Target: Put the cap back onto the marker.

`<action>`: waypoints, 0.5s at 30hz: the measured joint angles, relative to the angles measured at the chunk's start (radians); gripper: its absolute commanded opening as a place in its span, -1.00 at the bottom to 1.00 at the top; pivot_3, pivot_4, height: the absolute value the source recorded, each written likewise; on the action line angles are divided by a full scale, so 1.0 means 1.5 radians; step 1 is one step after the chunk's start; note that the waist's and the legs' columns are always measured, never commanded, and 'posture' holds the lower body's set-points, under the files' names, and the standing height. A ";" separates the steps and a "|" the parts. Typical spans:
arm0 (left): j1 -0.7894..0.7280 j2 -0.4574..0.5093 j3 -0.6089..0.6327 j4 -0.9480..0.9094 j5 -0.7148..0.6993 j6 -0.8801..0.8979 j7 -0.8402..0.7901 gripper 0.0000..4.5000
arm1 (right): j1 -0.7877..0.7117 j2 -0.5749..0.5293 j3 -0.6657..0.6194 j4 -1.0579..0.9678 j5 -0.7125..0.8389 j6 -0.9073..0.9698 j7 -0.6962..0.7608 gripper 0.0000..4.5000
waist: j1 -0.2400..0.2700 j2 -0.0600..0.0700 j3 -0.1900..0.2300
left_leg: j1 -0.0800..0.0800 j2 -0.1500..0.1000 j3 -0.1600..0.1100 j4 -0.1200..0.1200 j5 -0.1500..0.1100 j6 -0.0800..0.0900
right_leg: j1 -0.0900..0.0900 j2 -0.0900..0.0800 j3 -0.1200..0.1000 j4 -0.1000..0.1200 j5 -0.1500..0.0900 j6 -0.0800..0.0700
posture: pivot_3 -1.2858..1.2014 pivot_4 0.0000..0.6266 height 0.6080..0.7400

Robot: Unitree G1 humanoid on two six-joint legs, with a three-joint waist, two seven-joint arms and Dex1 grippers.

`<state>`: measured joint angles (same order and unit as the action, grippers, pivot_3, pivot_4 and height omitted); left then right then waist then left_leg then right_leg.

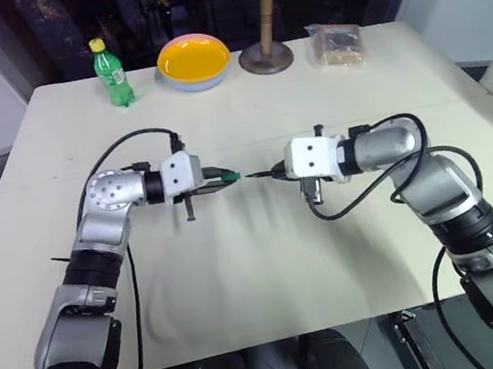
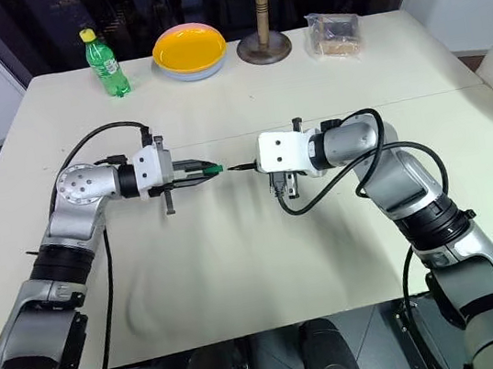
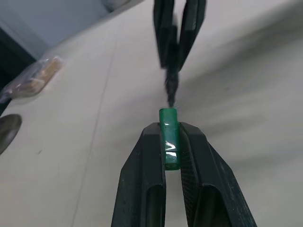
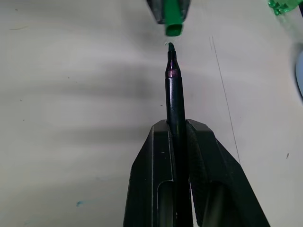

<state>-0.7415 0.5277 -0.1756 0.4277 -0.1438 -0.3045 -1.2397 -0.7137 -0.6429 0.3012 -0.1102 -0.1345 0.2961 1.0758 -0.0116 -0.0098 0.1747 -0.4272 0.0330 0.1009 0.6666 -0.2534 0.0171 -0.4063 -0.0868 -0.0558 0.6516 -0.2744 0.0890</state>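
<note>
Above the pale table, left gripper clamping cap, right gripper clamping marker, tip just apart.

Marker tip just short of cap

Marker: rear length hidden between the right pincer fingers; barrel end not visible. Cap: lower half gripped but not hidden by the left pincer fingers. Beyond the cap, the marker's tip is blurred. Wooden stand: top cut off at the frame edge. Packet beside the stand: contents too small to identify.
</note>
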 measured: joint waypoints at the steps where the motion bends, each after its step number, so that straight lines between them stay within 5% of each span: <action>1: 0.000 0.000 0.000 0.000 0.000 0.003 -0.002 -1.00 | 0.000 0.000 0.000 0.000 0.000 0.000 0.000 -0.99 | 0.000 0.000 0.000 | 0.000 0.000 0.000 0.000 0.000 0.000 | 0.000 0.000 0.000 0.000 0.000 0.000 | 0.03 -0.52 1.00; 15: 0.000 -0.007 0.000 0.008 0.004 0.003 -0.012 -1.00 | -0.001 0.003 0.003 -0.001 0.000 0.004 -0.006 -0.99 | 0.000 0.000 0.000 | 0.000 0.000 0.000 0.000 0.000 0.000 | 0.000 0.000 0.000 0.000 0.000 0.000 | 0.03 -0.52 1.00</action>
<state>-0.7417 0.5167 -0.1761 0.4395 -0.1377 -0.3006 -1.2572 -0.7149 -0.6377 0.3062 -0.1112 -0.1344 0.3018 1.0673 -0.0114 -0.0098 0.1747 -0.4272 0.0331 0.1008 0.6667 -0.2535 0.0172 -0.4063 -0.0868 -0.0559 0.6516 -0.2744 0.0890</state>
